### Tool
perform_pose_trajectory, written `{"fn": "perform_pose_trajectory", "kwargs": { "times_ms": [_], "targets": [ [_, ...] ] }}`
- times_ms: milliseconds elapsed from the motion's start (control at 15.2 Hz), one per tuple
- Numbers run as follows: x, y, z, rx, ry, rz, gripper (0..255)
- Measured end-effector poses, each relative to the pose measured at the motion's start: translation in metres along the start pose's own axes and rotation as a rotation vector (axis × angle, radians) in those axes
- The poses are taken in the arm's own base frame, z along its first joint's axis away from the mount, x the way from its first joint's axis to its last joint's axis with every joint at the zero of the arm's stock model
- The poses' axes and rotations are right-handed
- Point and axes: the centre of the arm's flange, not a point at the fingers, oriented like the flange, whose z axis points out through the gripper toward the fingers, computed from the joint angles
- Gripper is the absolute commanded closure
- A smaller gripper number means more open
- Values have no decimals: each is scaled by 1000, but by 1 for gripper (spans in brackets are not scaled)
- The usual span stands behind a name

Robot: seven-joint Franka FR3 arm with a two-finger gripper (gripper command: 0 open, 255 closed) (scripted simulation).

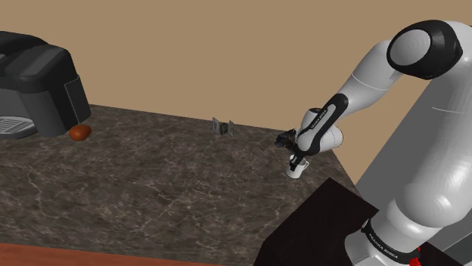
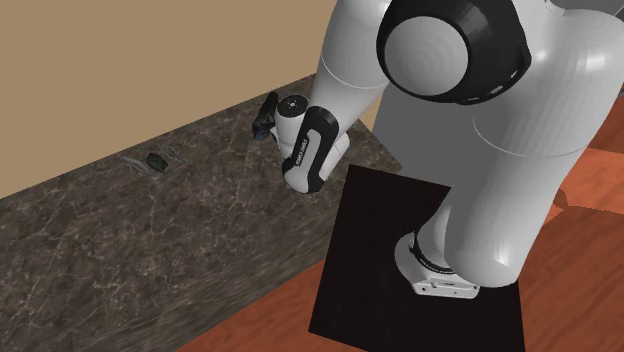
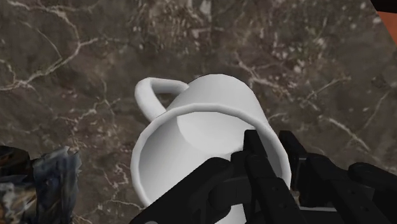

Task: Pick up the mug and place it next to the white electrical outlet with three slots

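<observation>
- Black fingers of the gripper are sitting closest in the wrist view, clenching on one side of the white mug. One finger is reaching inside the opening and the other is pressing on the outer wall.
- The mug's handle is pointing away from the pinched side, out over the dark marbled surface.
- In the shoulder view the mug is sitting under the gripper near the surface's corner, just beside the dark stand. I cannot tell whether its base is touching the surface or is just clear of it.
- A small grey object is standing near the wall, well apart from the mug. I am taking it to be the outlet, though its slots are too small to make out.
- A black coffee machine and a reddish-brown round thing are sitting far off at the shoulder view's left.
- Risk: the grip is a thin pinch on one wall only, so the mug could start pivoting about the fingers, or sliding out, once it is hanging free.
- Risk: a drop this close to the corner could send the mug rolling off the surface.
- Risk: the handle is swinging wide of the gripper, so setting down too close could be knocking the grey object over.
</observation>
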Motion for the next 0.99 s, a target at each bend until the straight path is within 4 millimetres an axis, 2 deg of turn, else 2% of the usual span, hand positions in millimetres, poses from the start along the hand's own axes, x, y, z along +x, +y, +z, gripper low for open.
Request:
{"fn": "perform_pose_trajectory", "kwargs": {
  "times_ms": [528, 990],
  "targets": [
    [0, 0, -2, 0, 0, 0, 255],
    [1, 3, -37, 0, 0, 0, 255]
  ]
}}
